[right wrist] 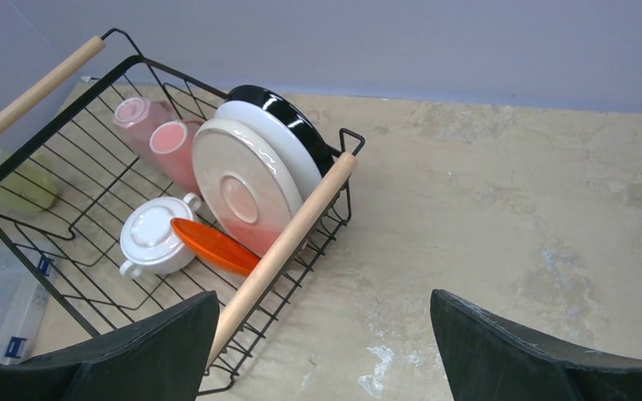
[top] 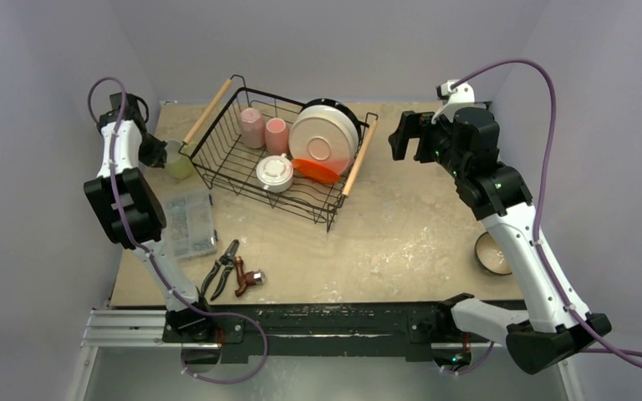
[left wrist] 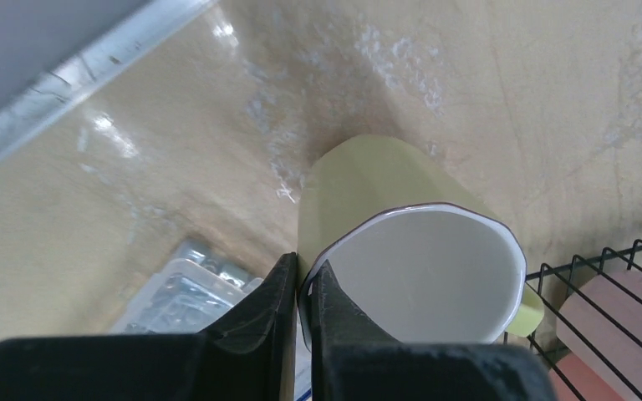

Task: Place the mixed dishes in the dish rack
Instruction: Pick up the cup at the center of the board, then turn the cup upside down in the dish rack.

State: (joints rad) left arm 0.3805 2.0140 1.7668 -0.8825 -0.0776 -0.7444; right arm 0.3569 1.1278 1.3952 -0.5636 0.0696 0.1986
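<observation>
In left wrist view alone, fingers (left wrist: 259,313) astride mug (left wrist: 359,180)

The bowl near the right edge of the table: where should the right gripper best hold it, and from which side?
Probably the rim, from straight above. The bowl stands upright, mouth up, so its thin wall fits between the jaws, one inside, one outside. Its left side is free; the right arm hides the other. The right gripper is open.
</observation>
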